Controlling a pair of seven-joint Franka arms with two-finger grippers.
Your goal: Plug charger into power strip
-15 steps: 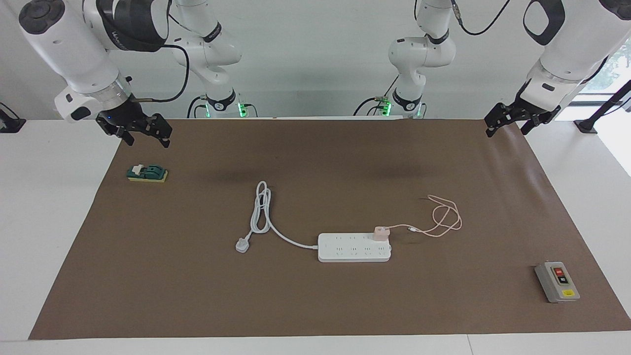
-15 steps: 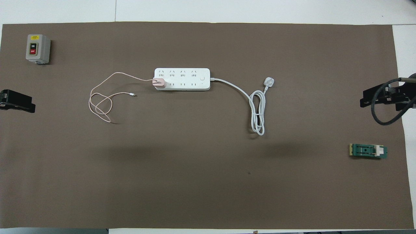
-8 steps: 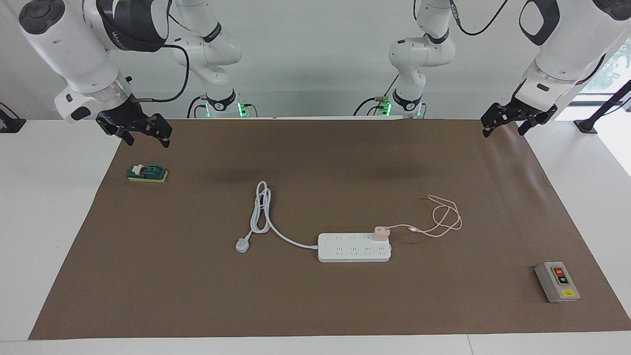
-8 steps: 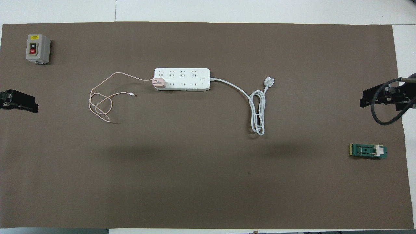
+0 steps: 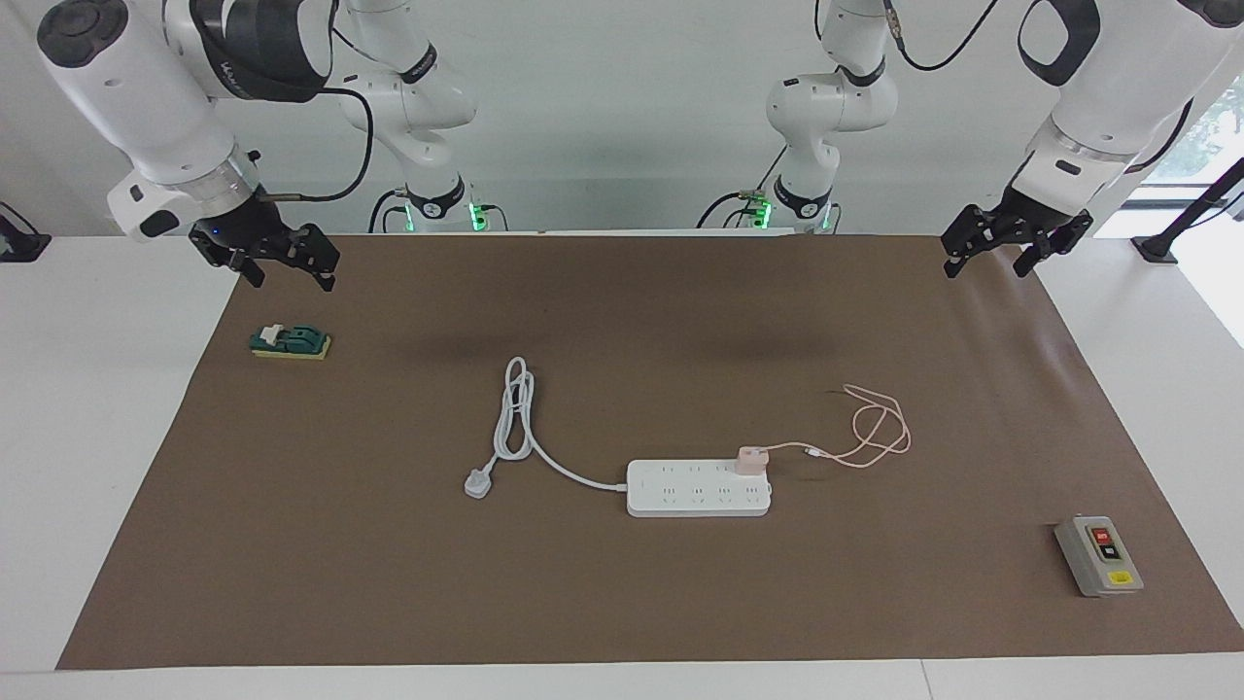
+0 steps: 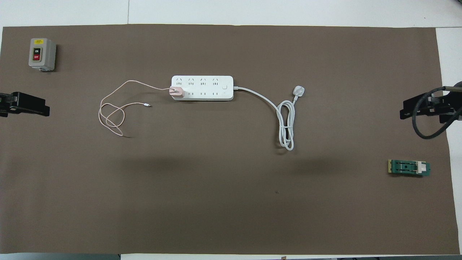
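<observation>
A brown mat (image 5: 389,544) covers most of the table, and everything is placed here against the power strip (image 5: 698,488), which lies flat near the mat's middle. The right arm's gripper (image 5: 282,264) hangs in the air over the mat's edge at the right arm's end, well apart from the power strip, with its jaws spread and nothing between them. The left arm's gripper (image 5: 991,251) hangs over the mat's edge at the left arm's end, also well apart from the power strip, jaws likewise apart and empty. The strip's thick white cord (image 5: 520,418) leaves the power strip's end toward the right arm, folds into a long loop nearer the robots, and ends in a white plug (image 5: 477,482) lying on the mat. A grey switch box (image 5: 1098,555) sits farther from the robots than the power strip, toward the left arm's end. A green block (image 5: 291,342) lies nearer the robots, toward the right arm's end. The charger (image 5: 751,460) stands on the power strip, seated at its end toward the left arm, in the row nearer the robots; its pink cable (image 5: 880,428) loops over the mat from there
</observation>
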